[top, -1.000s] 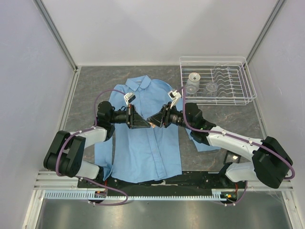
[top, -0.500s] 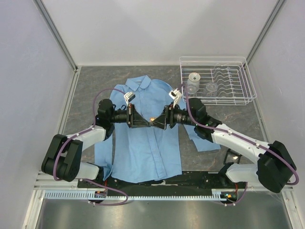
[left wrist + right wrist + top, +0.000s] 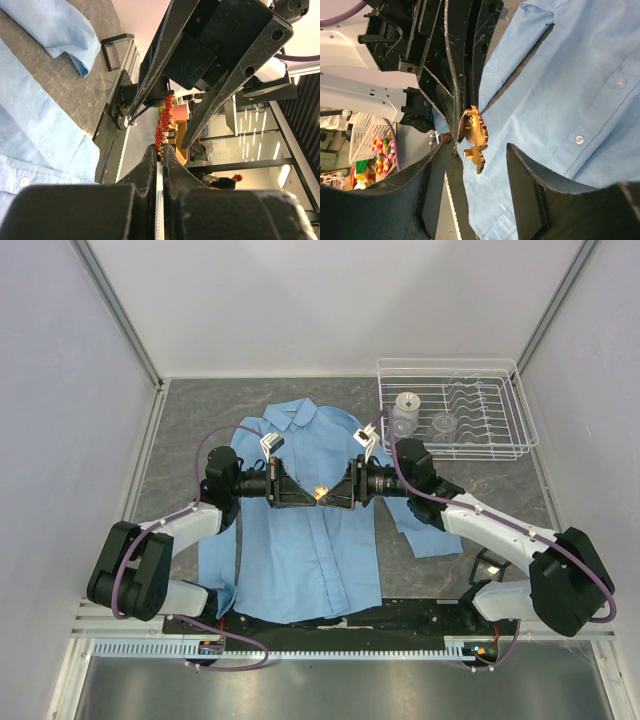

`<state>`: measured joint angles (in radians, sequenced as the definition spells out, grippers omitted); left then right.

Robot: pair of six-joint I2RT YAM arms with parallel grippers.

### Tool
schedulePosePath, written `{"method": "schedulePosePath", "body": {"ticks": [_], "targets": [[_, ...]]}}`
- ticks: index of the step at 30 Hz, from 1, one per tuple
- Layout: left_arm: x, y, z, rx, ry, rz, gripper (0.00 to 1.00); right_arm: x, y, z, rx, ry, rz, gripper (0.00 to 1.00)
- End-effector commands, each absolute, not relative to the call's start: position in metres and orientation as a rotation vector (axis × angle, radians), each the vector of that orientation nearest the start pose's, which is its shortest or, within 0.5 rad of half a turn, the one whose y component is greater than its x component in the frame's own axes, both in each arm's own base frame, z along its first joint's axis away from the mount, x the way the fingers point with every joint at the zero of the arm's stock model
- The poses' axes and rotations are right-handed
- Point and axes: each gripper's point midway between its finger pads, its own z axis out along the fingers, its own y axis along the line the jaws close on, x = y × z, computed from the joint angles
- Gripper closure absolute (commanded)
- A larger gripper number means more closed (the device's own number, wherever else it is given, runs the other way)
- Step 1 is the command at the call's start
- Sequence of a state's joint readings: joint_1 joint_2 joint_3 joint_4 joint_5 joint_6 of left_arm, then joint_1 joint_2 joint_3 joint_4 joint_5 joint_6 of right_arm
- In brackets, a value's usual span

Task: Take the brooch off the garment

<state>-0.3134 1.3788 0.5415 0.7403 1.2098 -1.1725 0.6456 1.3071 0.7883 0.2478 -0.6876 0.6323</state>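
The light blue shirt (image 3: 300,550) lies flat on the table, collar at the far end. The small orange-red brooch (image 3: 321,491) is held above the shirt's chest, clear of the cloth. My left gripper (image 3: 312,495) is shut on the brooch's edge; in the left wrist view the brooch (image 3: 164,122) sticks out past its tips (image 3: 159,149). My right gripper (image 3: 329,495) faces the left one tip to tip and is open. In the right wrist view the brooch (image 3: 474,137) hangs between the right gripper's spread jaws (image 3: 479,147), touching neither, over the shirt (image 3: 570,90).
A white wire dish rack (image 3: 520,430) stands at the back right with a metal cup (image 3: 407,403) and clear cups in it. A small black object (image 3: 487,565) lies on the table near the right arm. White walls enclose the table on three sides.
The right arm has turned so its gripper points straight at the left one. The brooch now shows in the gap between the two tips. The left arm has barely moved.
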Motion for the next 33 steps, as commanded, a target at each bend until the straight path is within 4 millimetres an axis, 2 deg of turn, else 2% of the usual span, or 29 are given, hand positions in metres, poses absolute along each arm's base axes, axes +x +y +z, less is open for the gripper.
{"method": "schedulePosePath", "body": {"ticks": [1,13,20,28,33], "targets": [[0.208,-0.254,0.220,0.389,2.001,-1.969,0.98,0.223,0.337,0.241,-0.615,1.883,1.514,0.43],[0.207,-0.254,0.220,0.393,2.000,-1.971,0.98,0.229,0.341,0.245,-0.610,1.867,1.511,0.47],[0.206,-0.254,0.221,0.398,1.999,-1.972,0.98,0.230,0.342,0.239,-0.617,1.881,1.505,0.57],[0.207,-0.254,0.220,0.389,2.002,-1.971,0.98,0.229,0.344,0.234,-0.632,1.894,1.479,0.58],[0.207,-0.255,0.221,0.396,1.999,-1.971,0.98,0.230,0.344,0.233,-0.632,1.895,1.474,0.65]]}}
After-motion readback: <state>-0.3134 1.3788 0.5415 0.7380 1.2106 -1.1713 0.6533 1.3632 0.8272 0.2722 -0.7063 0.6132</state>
